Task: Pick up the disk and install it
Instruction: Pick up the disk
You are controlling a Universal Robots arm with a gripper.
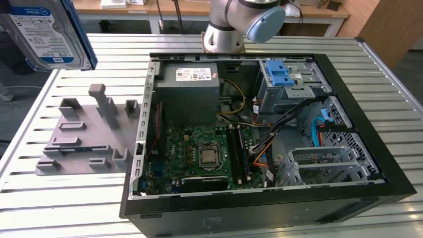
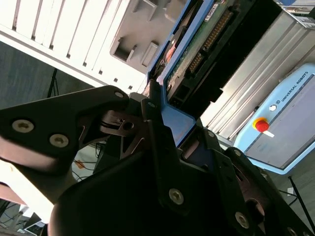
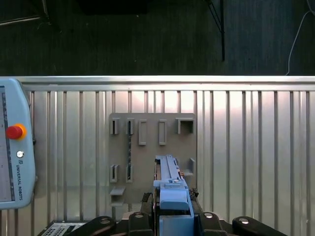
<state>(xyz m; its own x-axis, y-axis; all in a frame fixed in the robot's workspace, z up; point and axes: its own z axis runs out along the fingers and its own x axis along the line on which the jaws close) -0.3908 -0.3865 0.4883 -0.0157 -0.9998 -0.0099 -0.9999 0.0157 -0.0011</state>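
The claw clamps the disk edge-on by its blue rails (likely so it can slide into a bay), high in the exterior view's upper left, above the grey holder on the tabletop beside the open computer case.

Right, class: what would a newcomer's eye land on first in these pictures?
The disk looms large at the exterior view's top left, held up off the table; the second wrist view shows it clamped between the fingers. Next comes the open computer case lying on the slatted metal table, its motherboard exposed, with a grey fixture plate beside it on the exterior view's left.
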